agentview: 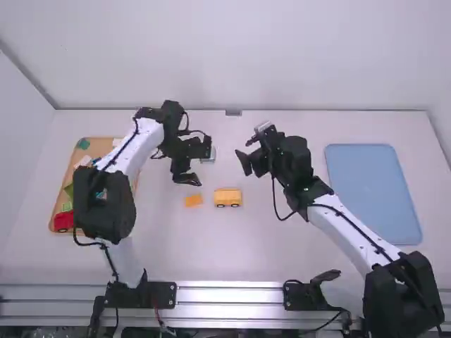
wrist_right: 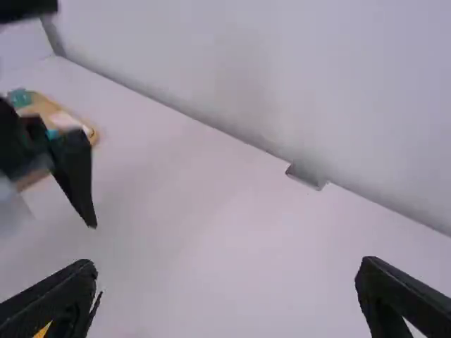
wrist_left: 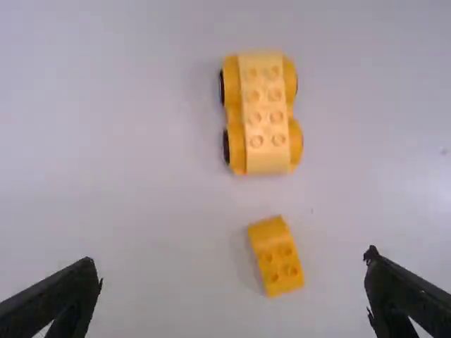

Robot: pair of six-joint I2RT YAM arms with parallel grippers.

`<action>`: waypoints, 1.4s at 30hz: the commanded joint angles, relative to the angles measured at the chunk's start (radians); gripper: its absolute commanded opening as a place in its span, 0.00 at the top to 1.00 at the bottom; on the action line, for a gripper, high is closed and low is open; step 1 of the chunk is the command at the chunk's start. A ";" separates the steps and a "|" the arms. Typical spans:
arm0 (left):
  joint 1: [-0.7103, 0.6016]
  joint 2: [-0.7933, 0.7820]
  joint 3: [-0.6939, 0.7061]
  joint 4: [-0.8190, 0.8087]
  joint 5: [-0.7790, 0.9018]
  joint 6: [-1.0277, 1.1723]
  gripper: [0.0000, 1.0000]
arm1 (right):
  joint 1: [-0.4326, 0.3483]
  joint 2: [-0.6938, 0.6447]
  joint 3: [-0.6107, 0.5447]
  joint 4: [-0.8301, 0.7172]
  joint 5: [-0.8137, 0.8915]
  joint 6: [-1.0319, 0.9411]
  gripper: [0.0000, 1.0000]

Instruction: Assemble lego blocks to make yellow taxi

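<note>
The yellow car base, wheels down, stands mid-table; the left wrist view shows studs along the top of this base. A small yellow block lies to its left, apart from it, studs up; this block is a little skewed. Over the table just beyond the small block, my left gripper hangs open; nothing is between the fingers of this gripper. My right gripper is beyond the car base and slightly to its right, raised and also open; this gripper holds nothing.
At the left, under my left arm, a wooden tray carries several blocks, including a red one. A flat blue tray lies at the right.
</note>
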 commanded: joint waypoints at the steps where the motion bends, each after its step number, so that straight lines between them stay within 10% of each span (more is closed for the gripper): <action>1: 0.082 -0.005 -0.076 -0.008 0.291 0.166 0.01 | -0.003 -0.017 -0.003 -0.012 -0.014 -0.019 0.02; 12: 0.327 -0.005 -0.553 0.517 0.620 0.070 0.01 | -0.045 -0.016 -0.004 -0.046 -0.089 -0.070 0.02; 24: 0.325 -0.005 -0.869 1.073 0.576 -0.065 0.01 | -0.124 0.051 -0.004 -0.051 -0.388 -0.198 0.02; 30: 0.305 0.030 -0.901 1.177 0.546 -0.141 0.02 | -0.150 0.122 -0.004 0.045 -0.525 -0.198 0.02; 33: 0.304 0.043 -0.902 1.183 0.541 -0.132 0.24 | -0.151 0.126 -0.004 0.049 -0.532 -0.198 0.02; 42: 0.294 0.061 -0.915 1.187 0.490 -0.132 0.35 | -0.130 0.126 -0.004 0.049 -0.529 -0.205 0.02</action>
